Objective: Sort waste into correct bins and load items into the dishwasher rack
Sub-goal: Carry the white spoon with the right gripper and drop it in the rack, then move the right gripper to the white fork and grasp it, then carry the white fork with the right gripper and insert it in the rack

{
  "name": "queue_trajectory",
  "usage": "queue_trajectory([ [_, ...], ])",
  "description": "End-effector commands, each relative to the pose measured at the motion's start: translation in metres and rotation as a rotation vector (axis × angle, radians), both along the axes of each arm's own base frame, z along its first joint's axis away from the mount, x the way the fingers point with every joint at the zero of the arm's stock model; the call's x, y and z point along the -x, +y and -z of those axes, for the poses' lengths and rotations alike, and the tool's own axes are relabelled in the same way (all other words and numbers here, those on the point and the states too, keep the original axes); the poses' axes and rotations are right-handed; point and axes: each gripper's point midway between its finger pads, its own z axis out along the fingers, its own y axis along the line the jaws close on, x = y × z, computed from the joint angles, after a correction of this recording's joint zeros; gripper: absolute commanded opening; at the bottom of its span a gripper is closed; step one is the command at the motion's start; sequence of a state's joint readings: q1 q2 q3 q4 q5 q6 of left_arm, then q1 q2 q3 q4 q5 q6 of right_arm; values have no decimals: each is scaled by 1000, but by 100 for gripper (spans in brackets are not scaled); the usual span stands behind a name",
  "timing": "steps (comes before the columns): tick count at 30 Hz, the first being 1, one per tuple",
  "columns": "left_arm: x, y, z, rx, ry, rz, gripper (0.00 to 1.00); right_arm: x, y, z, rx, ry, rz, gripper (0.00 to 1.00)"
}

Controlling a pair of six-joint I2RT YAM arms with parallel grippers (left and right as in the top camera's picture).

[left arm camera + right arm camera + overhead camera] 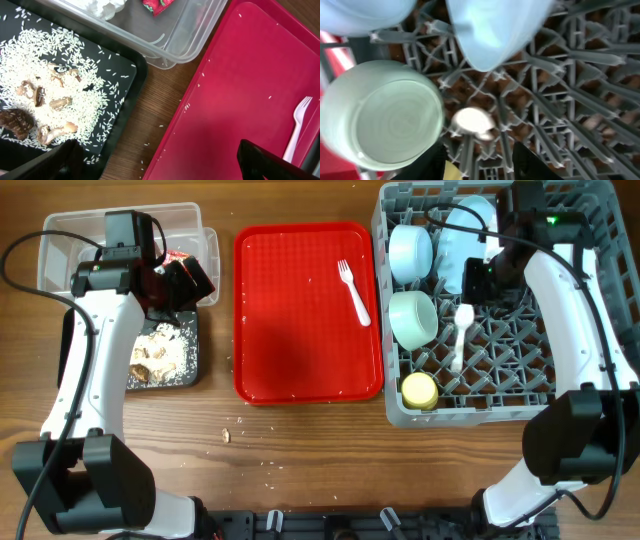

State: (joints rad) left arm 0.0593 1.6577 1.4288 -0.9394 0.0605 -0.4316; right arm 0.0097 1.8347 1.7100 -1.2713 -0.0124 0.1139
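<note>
Left claw [160, 161]: is hanging spread wide above the shallow black rectangular tray [134, 75], gripping nothing.
Bins: beige-white rice scraps [60, 95] are lying in that tray. The clear plastic tub [60, 225] beside it is holding the red crinkled wrapper [157, 5].
White plastic fork [354, 292]: is lying flat on the red serving tray [300, 340], alone. It is probably light, stiff and slick, so pinching across the mid-handle looks best.
Grey grid rack [480, 412]: is carrying the pale green bowl [412, 318], white spoon [461, 330] and small yellow cup [419, 389].
Right claw [480, 165]: is hovering open and empty over the spoon.
Writing: none is showing.
</note>
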Motion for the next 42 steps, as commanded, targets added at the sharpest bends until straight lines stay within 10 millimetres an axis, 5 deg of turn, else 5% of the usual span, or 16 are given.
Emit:
queue_trajectory([
  [1, -1, 3, -2, -6, -6, -6, 100, -18, 51, -29, -168, -113, -145, 45],
  [9, -1, 3, -2, -6, -6, -6, 100, -54, 153, -69, -210, -344, -254, 38],
  [15, -1, 3, -2, -6, -6, -6, 100, -83, 208, -45, -207, -367, -342, 28],
  [20, -1, 3, -2, -6, -6, -6, 100, -103, 221, 40, -28, -298, -424, 29],
  [30, -1, 3, -2, -6, -6, -6, 100, -101, 209, 149, 66, -115, -395, 33],
  [39, -1, 3, -2, -6, -6, -6, 100, -89, 199, 164, 109, -48, -421, 32],
  [42, -1, 3, -2, -6, -6, -6, 100, -71, 199, 167, 80, 29, -433, 7],
])
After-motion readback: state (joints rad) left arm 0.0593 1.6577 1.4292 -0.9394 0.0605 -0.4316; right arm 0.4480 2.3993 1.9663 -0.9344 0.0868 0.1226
